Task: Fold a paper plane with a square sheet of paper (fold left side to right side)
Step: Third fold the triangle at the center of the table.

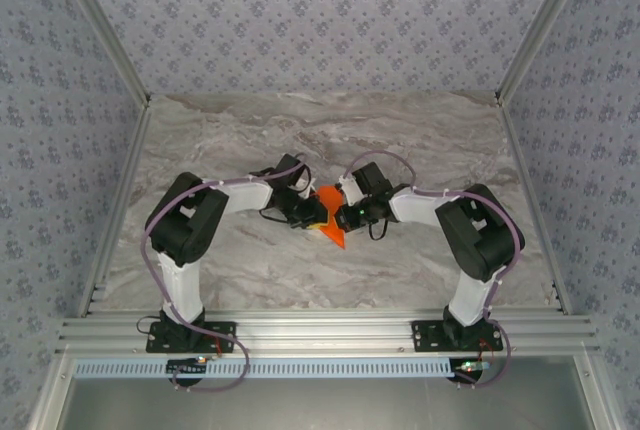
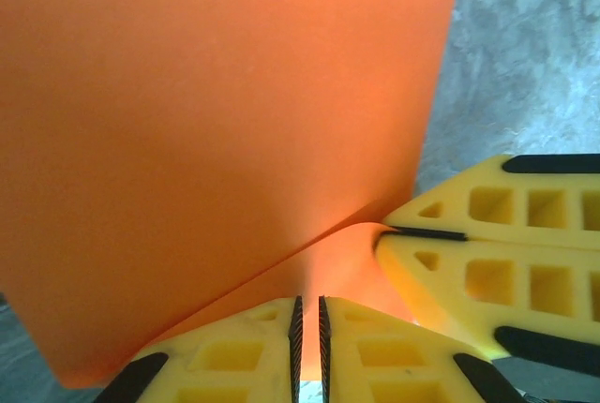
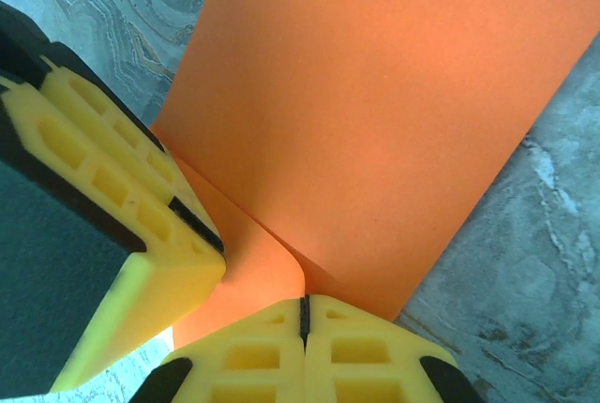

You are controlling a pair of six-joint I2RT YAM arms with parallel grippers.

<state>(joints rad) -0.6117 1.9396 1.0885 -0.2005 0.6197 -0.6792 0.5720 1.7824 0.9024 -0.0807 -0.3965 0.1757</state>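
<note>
The square sheet of paper (image 1: 333,234) is bright orange-red and lies mid-table, showing as a small pointed patch between both grippers. In the left wrist view the sheet (image 2: 216,122) spreads wide, and a lifted flap curls down from a fold line. My left gripper (image 2: 307,302) has its jaws nearly together, with orange paper in the narrow slit. My right gripper (image 2: 386,232) pinches the flap's edge just to the right. In the right wrist view the right gripper (image 3: 303,302) is shut where the fold (image 3: 281,253) meets it. The left gripper (image 3: 214,246) presses in from the left.
The marble-patterned table (image 1: 300,130) stretches beyond the paper on all sides. Aluminium rails (image 1: 320,330) border it, with patterned walls (image 1: 320,20) behind and at the sides. Both arms bend inward, with the left gripper (image 1: 316,212) and right gripper (image 1: 342,217) almost touching.
</note>
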